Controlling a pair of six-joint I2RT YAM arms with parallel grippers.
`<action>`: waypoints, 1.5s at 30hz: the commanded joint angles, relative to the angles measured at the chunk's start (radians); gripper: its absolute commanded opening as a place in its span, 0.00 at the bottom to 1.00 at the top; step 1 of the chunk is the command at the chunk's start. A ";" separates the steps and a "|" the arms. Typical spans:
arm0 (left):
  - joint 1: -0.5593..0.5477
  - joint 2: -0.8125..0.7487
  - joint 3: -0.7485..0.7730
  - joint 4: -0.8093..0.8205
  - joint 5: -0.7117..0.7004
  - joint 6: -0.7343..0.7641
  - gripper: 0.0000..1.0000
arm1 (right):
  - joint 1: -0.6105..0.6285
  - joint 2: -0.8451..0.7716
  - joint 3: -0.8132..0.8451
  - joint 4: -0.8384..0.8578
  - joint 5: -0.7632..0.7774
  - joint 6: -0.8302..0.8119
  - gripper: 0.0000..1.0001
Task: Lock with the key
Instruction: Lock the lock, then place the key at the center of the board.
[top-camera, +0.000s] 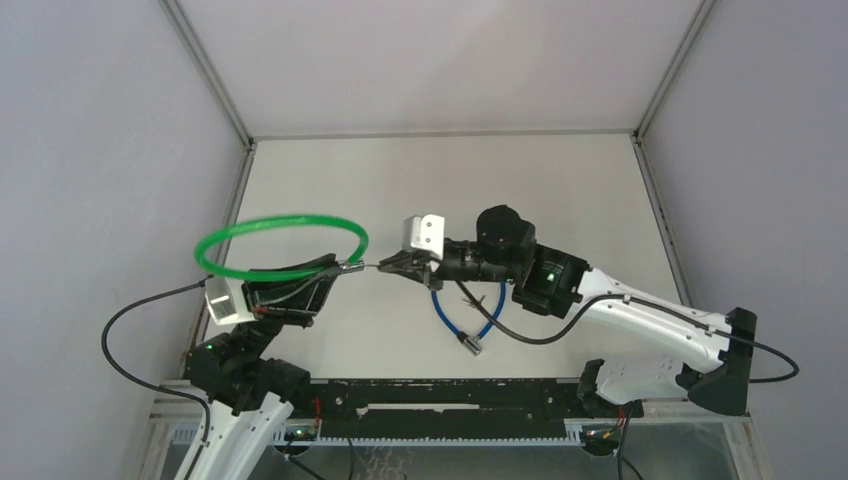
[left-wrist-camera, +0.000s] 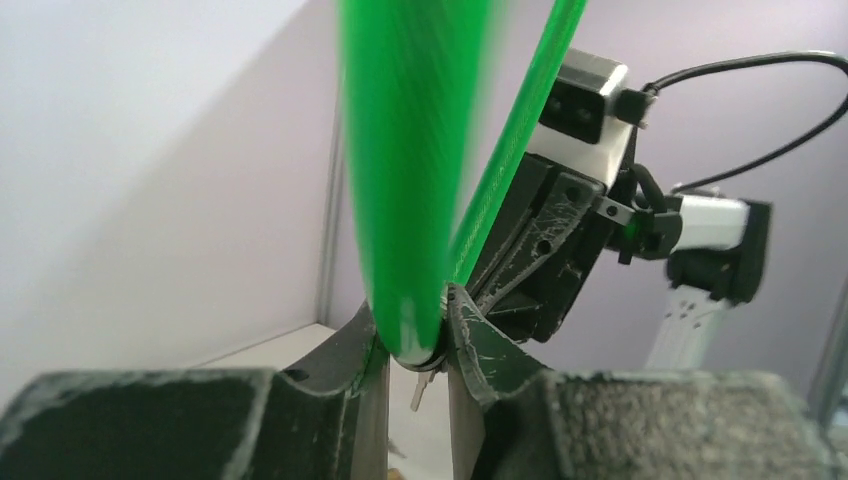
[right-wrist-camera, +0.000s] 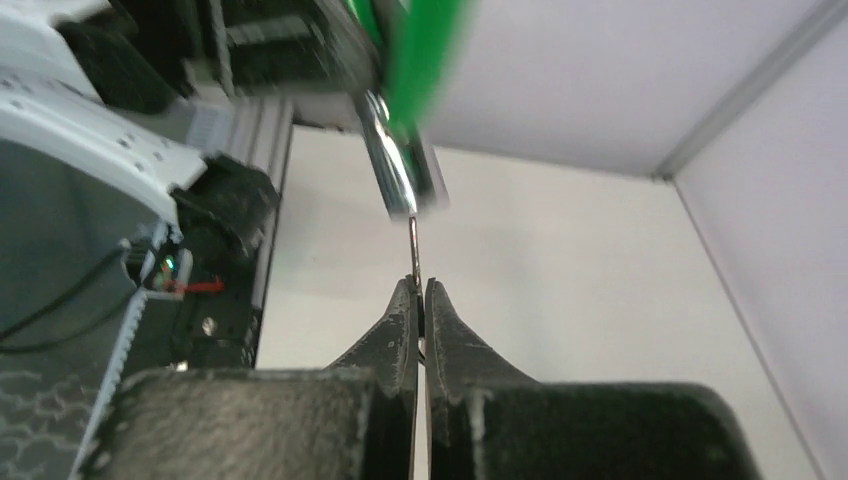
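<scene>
My left gripper (top-camera: 335, 266) is shut on the green cable lock (top-camera: 282, 244), held as a loop in the air; in the left wrist view (left-wrist-camera: 412, 345) its fingers clamp the lock's metal end (left-wrist-camera: 425, 350). My right gripper (top-camera: 392, 266) is shut on the key (right-wrist-camera: 413, 250), whose thin blade points at the lock's silver cylinder (right-wrist-camera: 395, 170) and reaches its end. In the right wrist view the gripper (right-wrist-camera: 420, 290) pinches the key edge-on. A blue cable lock (top-camera: 465, 315) lies on the table under my right arm.
The white table (top-camera: 450, 180) is walled by grey panels on three sides. A black rail (top-camera: 450, 395) runs along the near edge between the arm bases. Black cables (top-camera: 130, 340) loop off both arms.
</scene>
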 joint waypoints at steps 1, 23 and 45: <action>0.009 -0.031 0.054 0.111 0.089 0.181 0.00 | -0.119 -0.104 -0.082 -0.068 -0.072 0.057 0.00; 0.018 -0.035 -0.006 -0.291 -0.149 -0.035 0.00 | -0.252 0.258 -0.392 0.388 0.007 1.108 0.00; 0.097 0.005 -0.075 -0.516 -0.164 -0.146 0.00 | -0.255 0.436 -0.143 0.159 -0.064 1.141 0.73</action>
